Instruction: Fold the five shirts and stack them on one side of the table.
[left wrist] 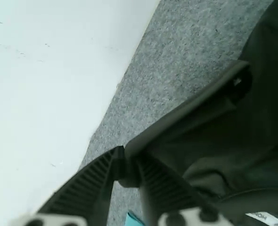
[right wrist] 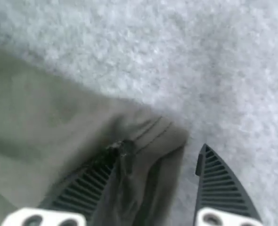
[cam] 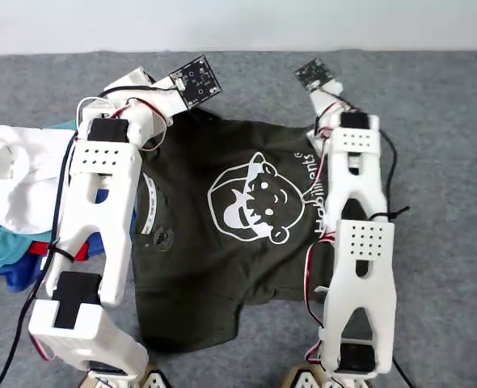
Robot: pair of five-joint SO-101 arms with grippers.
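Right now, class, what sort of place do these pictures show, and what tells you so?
Probably a robotics test bench for laundry folding: the left arm and right arm stand over a grey table, a dark green shirt spread flat, a pile of shirts beside it.

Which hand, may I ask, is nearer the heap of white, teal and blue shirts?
Left. The left hand sits close to the heap; the right hand is across the dark green shirt.

The shirt (cam: 198, 275) lies on table (cam: 441, 121); pile (cam: 20, 194) left.
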